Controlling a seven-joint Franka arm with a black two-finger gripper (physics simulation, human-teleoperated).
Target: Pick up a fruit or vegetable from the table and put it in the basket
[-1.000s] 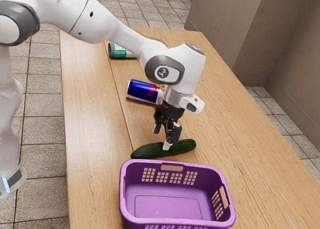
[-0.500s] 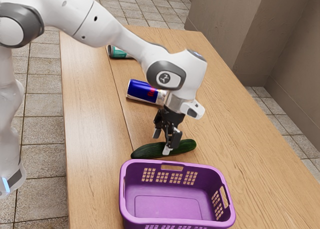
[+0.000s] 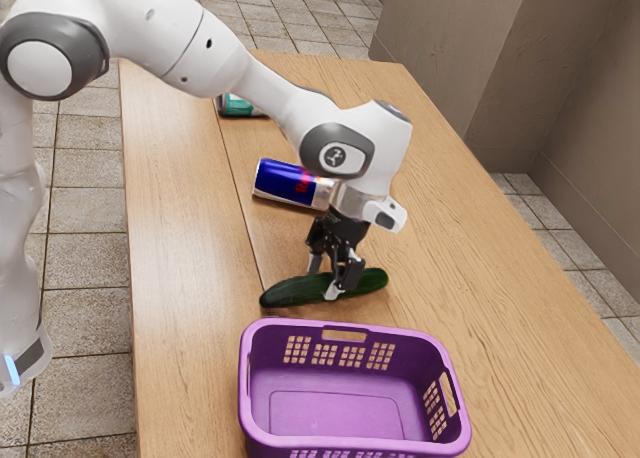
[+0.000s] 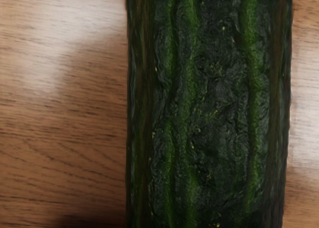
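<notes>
The purple basket (image 3: 300, 376) stood nearest, at the worktop's (image 3: 190, 278) near end, upright, its wide mouth uncovered. Just beyond its far rim lay the cucumber (image 3: 295, 291), on the worktop and outside the basket, a little closer to the long edge on the exterior view's left than to the opposite one. The pincer (image 3: 324, 281) was clamped on it around the middle, one finger against the side facing the basket, the other against the far side. In the wrist view the cucumber's ridged green skin ran straight beneath the hand, with wood on both sides.

Farther off, a blue can (image 3: 285, 181) lay on its side, and beyond that a green-labelled can (image 3: 238, 105), partly behind the arm (image 3: 190, 53), lay towards the worktop's far corner on the exterior view's left.

The step in hand, I judged, was the grasp itself. The next move called for a firm grip and a straight lift, high enough to clear the rim, then a short carry over the basket before letting go.
</notes>
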